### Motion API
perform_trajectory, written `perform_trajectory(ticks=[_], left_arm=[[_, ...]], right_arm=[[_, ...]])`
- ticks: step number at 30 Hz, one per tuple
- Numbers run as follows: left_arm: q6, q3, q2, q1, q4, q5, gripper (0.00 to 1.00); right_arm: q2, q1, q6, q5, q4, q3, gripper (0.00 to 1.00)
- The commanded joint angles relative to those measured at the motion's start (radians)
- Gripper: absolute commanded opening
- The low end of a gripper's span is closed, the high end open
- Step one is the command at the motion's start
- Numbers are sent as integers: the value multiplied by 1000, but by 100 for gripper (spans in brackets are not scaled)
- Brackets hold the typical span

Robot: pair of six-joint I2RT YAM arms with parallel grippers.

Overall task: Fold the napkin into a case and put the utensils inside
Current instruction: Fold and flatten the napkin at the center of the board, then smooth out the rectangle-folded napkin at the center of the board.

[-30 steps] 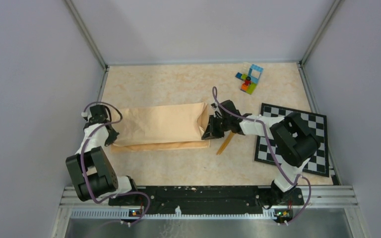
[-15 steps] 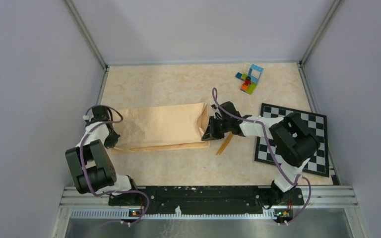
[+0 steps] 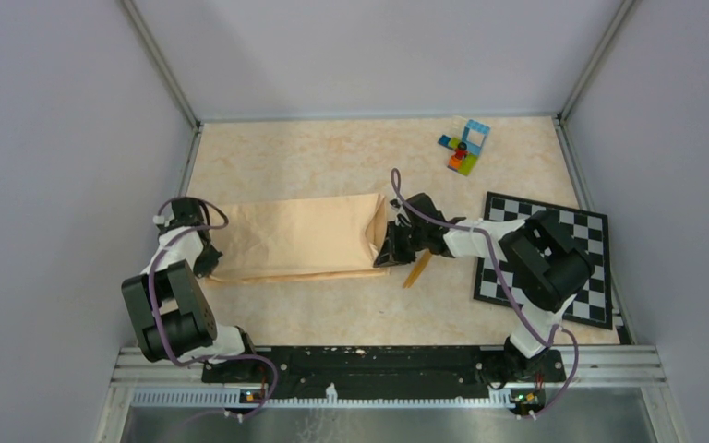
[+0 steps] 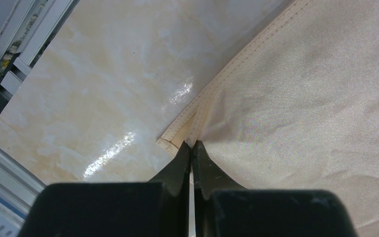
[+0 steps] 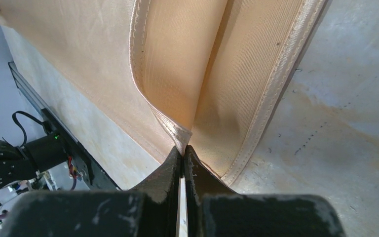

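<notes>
Napkin [image 3: 295, 238] laid as a long folded band across the table, its long axis running left to right between the two arms. The left gripper [image 4: 192, 148] is seen with jaws pressed together on the near left corner of the cloth. The right gripper [image 5: 182, 150] is clamped on the hemmed corner of the upper layer at the near right end, where that layer is lifted off the lower one. Each short end is thus held by the arm nearer to it, and the cloth extends between both grippers from left to right across the table. An orange utensil [image 3: 417, 270] is seen on the table just beside the right gripper, outside the cloth. It is partly hidden by the arm, so spoon or knife cannot be told. The coming move is judged to be laying the upper layer down and letting it go.
</notes>
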Motion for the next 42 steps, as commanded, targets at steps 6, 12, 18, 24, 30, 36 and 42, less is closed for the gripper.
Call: perform_trajectory(ticks=[6,12,18,24,30,36,42], left_arm=[[-30,22,-87,6,-19,-96,1],[-40,13,-46,6,-16,-71,2],[-75,28,-77,7,-58,-96,21],[-87,63,-213,4,-106,-142,59],[-27,33,-297,-5,-44,117,67],[20,13,-213,-10,76,466,73],[-1,15,-119,-8,167,556,74]], right_arm=[[-59,12,-7,36,1,-20,0],[-27,11,-6,35,9,-24,0],[-47,11,-14,36,-38,-8,10],[-184,12,-105,139,-271,57,42],[-293,12,-195,233,-305,72,49],[-167,14,-148,-23,-128,112,52],[-105,7,-115,-21,-110,89,51]])
